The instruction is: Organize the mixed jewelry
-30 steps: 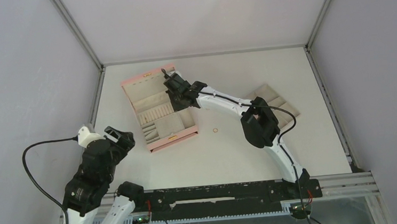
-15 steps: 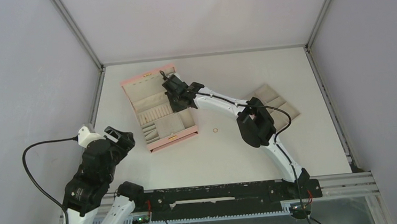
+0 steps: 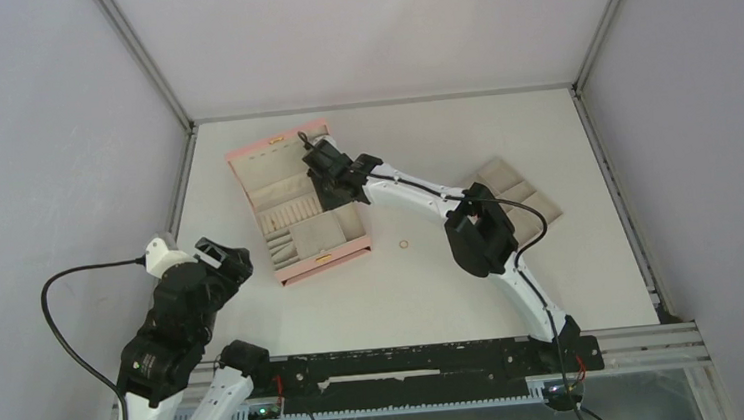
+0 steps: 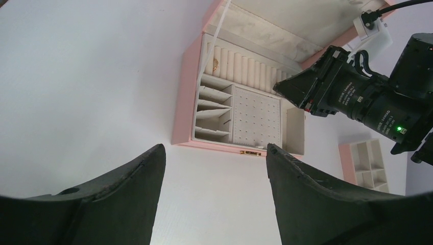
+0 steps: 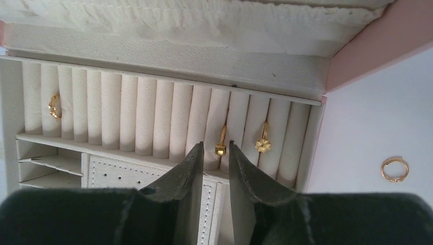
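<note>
The pink jewelry box [image 3: 324,263] lies open, its ring rolls [image 5: 127,109] facing up. Three gold rings sit in the rolls: one at the left [image 5: 54,106], one with a square stone [image 5: 220,148] and one with a clover [image 5: 263,145]. My right gripper [image 5: 215,144] hovers over the rolls, its jaws a narrow gap apart and empty, tips just short of the square-stone ring. Another ring [image 3: 404,244] lies loose on the table right of the box, also in the right wrist view [image 5: 394,169]. My left gripper [image 4: 214,148] is open and empty, raised at the near left [image 3: 223,254].
The beige compartmented tray [image 3: 517,191] lies right of the right arm's elbow. The box lid [image 5: 378,35] stands behind the rolls. Grey enclosure walls ring the white table [image 3: 455,294]. The right arm [image 3: 417,191] reaches across the middle.
My right gripper has shifted slightly left and farther over the ring rolls. The left arm has barely moved.
</note>
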Available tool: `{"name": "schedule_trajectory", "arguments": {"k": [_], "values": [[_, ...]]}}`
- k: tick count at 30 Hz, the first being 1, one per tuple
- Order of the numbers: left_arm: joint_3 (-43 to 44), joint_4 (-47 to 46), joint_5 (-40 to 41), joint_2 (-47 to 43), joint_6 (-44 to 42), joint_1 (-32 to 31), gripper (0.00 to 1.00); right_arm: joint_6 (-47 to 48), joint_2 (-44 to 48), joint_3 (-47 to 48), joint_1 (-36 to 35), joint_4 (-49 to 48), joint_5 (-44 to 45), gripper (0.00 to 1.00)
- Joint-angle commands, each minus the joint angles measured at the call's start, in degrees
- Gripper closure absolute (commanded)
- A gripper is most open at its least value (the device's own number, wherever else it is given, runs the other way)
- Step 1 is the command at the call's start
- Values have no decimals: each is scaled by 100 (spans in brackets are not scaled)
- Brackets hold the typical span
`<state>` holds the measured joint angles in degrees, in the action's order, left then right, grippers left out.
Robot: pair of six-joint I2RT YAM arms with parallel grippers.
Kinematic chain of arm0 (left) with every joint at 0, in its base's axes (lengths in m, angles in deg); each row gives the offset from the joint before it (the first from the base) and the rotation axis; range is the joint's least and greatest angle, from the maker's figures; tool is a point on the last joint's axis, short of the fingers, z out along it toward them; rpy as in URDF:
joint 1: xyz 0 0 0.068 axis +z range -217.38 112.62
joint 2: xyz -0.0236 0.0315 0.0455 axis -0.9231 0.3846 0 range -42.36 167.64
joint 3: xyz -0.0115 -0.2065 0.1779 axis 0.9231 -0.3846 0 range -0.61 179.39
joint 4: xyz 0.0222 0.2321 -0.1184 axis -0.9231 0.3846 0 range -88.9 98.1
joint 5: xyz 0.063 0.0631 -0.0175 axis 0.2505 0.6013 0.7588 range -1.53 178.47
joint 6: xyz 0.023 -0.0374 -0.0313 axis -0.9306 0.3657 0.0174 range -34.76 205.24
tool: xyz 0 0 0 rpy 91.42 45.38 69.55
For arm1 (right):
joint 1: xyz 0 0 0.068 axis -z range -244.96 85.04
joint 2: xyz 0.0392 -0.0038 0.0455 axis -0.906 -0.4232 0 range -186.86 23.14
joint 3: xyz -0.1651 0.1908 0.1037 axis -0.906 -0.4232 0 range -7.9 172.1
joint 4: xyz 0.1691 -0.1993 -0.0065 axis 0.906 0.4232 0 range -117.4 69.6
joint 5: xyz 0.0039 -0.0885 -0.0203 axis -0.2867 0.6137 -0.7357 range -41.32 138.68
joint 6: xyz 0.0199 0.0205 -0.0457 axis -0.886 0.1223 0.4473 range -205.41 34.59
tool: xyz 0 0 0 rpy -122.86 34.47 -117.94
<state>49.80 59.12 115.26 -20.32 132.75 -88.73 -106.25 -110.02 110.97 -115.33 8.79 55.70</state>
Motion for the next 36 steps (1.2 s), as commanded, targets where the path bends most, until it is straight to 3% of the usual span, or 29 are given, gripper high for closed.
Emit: {"name": "schedule_trajectory", "arguments": {"k": [1, 9, 16, 22, 25, 30, 36], "values": [[249, -75, -37, -31, -128, 34, 23, 75, 521, 120, -52, -188, 66, 67], [235, -73, -58, -28, -136, 29, 23, 59, 591, -44, -69, -358, 118, 75], [223, -78, -83, -27, -156, 34, 23, 3, 498, 10, -43, -251, 6, 87], [223, -218, -411, 207, -526, 34, 23, 107, 1099, -353, 3, -300, -164, 88], [205, -352, -794, 495, -741, 25, 24, 197, 1860, -1202, 67, -705, -152, 89], [104, -674, -1162, 817, -945, -109, 24, -8, 3592, -3640, 518, -1748, -282, 83], [-57, -1264, -915, 1559, -1196, -1014, 22, -261, 4293, -5002, 1232, -1357, -210, 77]]}}
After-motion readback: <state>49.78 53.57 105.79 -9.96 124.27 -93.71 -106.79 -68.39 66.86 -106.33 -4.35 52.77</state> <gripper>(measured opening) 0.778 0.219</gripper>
